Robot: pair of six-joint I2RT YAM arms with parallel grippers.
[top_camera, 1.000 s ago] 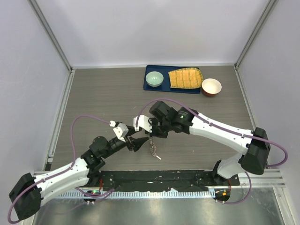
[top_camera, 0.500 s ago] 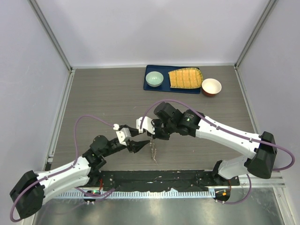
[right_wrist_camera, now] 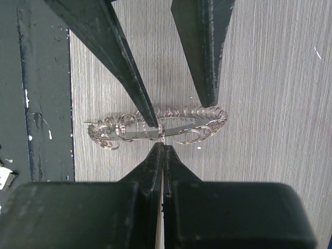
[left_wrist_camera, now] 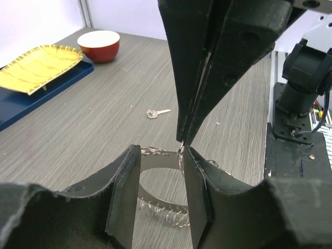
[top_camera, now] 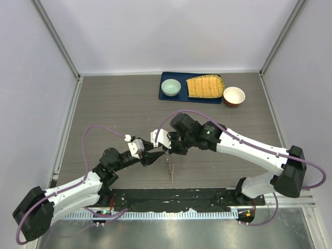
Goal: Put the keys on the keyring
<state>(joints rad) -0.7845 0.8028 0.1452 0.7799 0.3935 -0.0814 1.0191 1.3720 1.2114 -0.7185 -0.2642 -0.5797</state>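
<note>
a: table (top_camera: 114, 114) first. what sits at the far edge?
b: blue tray (left_wrist_camera: 36, 101) with a yellow mat (left_wrist_camera: 39, 65) on it, red bowl (left_wrist_camera: 98, 44) just beside.
a: right gripper (right_wrist_camera: 163, 148)?
b: fingers pressed together, pinching the rim of the keyring (right_wrist_camera: 137, 134). the ring hangs below the tips at mid-table. cannot tell if its lower edge touches the wood.
a: left gripper (left_wrist_camera: 162, 153)?
b: partly open, both fingers on the same side of the ring, nothing clamped.
a: key (left_wrist_camera: 155, 112)?
b: flat on the table beyond the ring, apart from both grippers.
</note>
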